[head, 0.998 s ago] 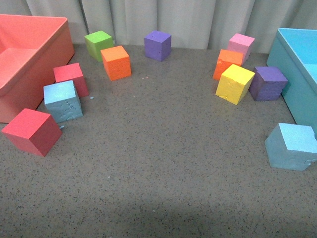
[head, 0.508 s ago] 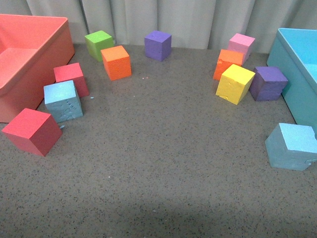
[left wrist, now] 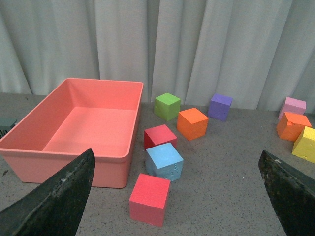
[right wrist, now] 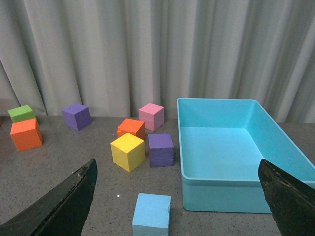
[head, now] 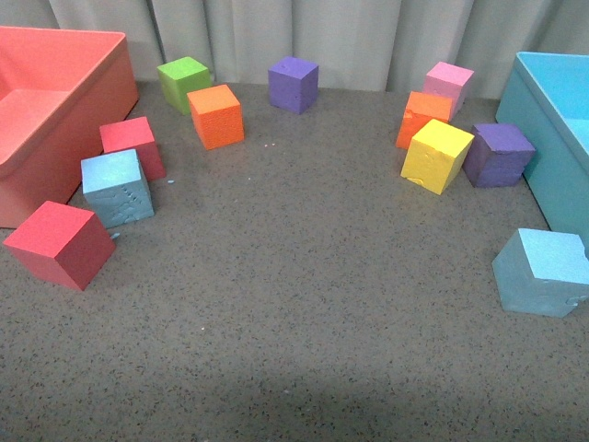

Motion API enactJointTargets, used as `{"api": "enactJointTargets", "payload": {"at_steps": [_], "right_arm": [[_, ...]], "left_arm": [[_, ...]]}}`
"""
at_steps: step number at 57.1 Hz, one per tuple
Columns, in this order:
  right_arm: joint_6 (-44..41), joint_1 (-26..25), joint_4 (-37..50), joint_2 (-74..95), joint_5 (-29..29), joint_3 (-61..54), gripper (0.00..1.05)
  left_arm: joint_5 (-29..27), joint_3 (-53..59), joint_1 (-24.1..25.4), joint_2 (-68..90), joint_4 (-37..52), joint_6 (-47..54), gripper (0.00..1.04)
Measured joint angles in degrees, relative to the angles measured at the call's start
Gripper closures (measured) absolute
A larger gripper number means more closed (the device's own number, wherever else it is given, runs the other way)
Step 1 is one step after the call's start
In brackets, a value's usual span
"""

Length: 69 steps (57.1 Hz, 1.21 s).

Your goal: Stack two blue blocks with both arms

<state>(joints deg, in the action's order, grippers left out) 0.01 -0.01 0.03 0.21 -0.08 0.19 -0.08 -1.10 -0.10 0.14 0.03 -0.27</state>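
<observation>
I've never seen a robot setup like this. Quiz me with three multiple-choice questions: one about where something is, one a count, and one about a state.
1. Where is the left blue block?
A. Between two red blocks, beside the salmon bin
B. At the far edge by the curtain
C. Stacked on another block

2. How many purple blocks are on the table?
A. One
B. Three
C. Two

3. What state are the left gripper and right gripper in?
A. Both shut on blocks
B. Both open, holding nothing
C. One open, one shut

Answers:
1 A: one red block sits behind it and one in front, with the bin alongside.
2 C: one is at the back and one is near the turquoise bin.
3 B: each wrist view shows the fingers wide apart, gripping nothing.
</observation>
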Motion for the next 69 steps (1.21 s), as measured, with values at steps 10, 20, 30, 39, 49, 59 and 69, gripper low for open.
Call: {"api": "enactJointTargets", "payload": {"at_steps": [10, 20, 30, 39, 49, 59, 69], "right_arm": [[0.0, 0.0, 0.0, 0.0, 0.0, 0.0, 0.09], [-7.1, 4.6, -5.0, 5.5, 14.7, 2.6, 0.09], [-9.4, 3.8, 2.6, 29.7, 10.9, 9.8, 0.09], [-3.3, 2.5, 4.7, 55.1, 5.9, 20.7, 0.09], [2.7, 2.2, -2.3, 78.6, 0.6, 33.4, 0.09], [6.1, 2.3, -7.7, 92.1, 0.0, 42.2, 0.09], [6.9, 3.2, -10.3, 100.7, 0.0, 47.1, 0.09]], "left_arm": [[0.0, 0.0, 0.0, 0.0, 0.0, 0.0, 0.07], [0.0, 0.0, 0.0, 0.0, 0.0, 0.0, 0.07], [0.0, 0.0, 0.0, 0.0, 0.0, 0.0, 0.07], [0.0, 0.0, 0.0, 0.0, 0.0, 0.0, 0.07], [0.0, 0.0, 0.0, 0.0, 0.0, 0.0, 0.07], [0.0, 0.0, 0.0, 0.0, 0.0, 0.0, 0.07], [0.0, 0.0, 0.0, 0.0, 0.0, 0.0, 0.07]]}}
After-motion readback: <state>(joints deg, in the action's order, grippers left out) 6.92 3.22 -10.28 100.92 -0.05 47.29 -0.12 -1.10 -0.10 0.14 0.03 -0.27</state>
